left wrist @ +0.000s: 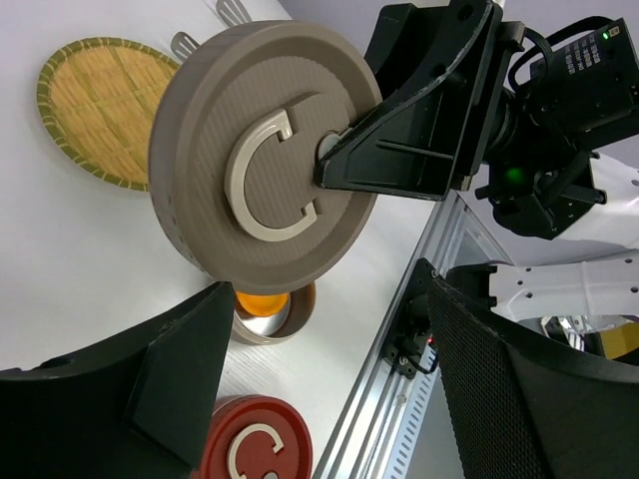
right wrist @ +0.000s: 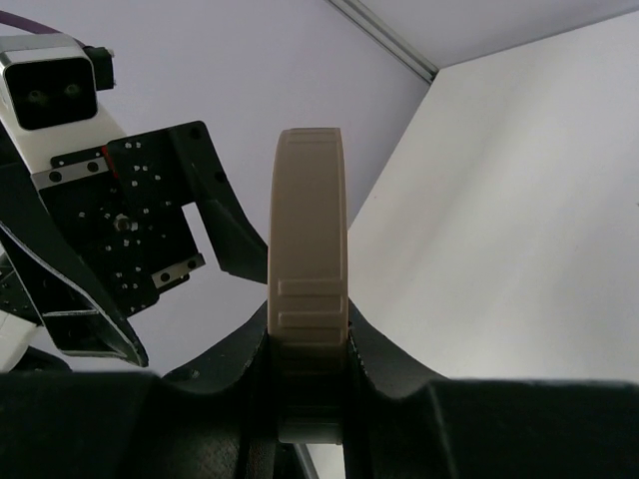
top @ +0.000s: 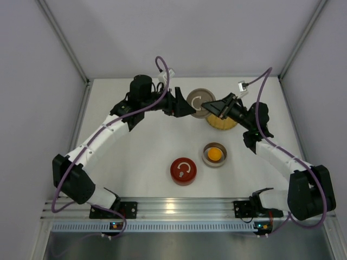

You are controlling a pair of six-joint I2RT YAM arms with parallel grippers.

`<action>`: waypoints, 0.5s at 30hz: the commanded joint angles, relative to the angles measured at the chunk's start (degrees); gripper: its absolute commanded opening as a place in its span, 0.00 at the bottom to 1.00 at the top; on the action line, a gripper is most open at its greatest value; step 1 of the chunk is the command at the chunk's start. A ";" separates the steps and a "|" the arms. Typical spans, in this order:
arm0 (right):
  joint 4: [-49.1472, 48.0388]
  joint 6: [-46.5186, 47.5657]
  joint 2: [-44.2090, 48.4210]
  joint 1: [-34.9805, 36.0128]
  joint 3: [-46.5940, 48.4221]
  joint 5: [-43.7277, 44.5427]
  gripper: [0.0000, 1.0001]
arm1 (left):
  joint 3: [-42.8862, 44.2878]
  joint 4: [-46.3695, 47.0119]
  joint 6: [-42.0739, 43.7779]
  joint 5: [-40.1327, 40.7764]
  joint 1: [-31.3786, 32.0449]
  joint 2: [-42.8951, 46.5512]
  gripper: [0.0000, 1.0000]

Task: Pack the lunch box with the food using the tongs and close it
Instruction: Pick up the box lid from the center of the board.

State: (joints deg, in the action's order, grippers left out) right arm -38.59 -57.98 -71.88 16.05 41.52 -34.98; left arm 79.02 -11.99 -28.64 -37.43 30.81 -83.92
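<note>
Gripping the taupe lid (left wrist: 200, 230) by its rim over the far middle of the surface (top: 152, 146), the right fingers (right wrist: 399, 399) present its handled face to the spread, empty left fingers (left wrist: 160, 389) just to its left.

Raised cream "C" mark on tan lid (left wrist: 265, 172); same "C" on red lid (left wrist: 262, 446). No other text, brand or number is readable.
</note>
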 commanded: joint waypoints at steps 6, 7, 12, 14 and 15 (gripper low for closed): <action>-10.10 0.40 0.51 1.79 -1.17 0.18 0.00 | 2.63 2.50 -0.27 1.66 1.36 -1.07 0.83; -10.10 0.67 0.34 1.87 -1.09 0.18 0.00 | 2.54 2.50 -0.27 1.66 1.36 -1.24 0.83; -9.31 2.51 0.25 2.84 -1.00 0.00 0.00 | 2.54 2.58 0.08 1.83 1.54 -1.86 0.85; -9.66 2.87 0.33 2.93 -1.35 0.00 0.00 | 2.19 2.58 0.08 2.27 1.62 -2.04 0.86; -9.84 3.30 0.25 3.19 -1.35 0.00 0.00 | 1.75 2.76 -0.18 2.27 1.62 -2.30 0.86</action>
State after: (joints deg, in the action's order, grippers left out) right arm -41.56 -56.34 -71.90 17.93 40.03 -34.98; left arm 79.75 -11.94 -28.64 -36.29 32.27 -85.32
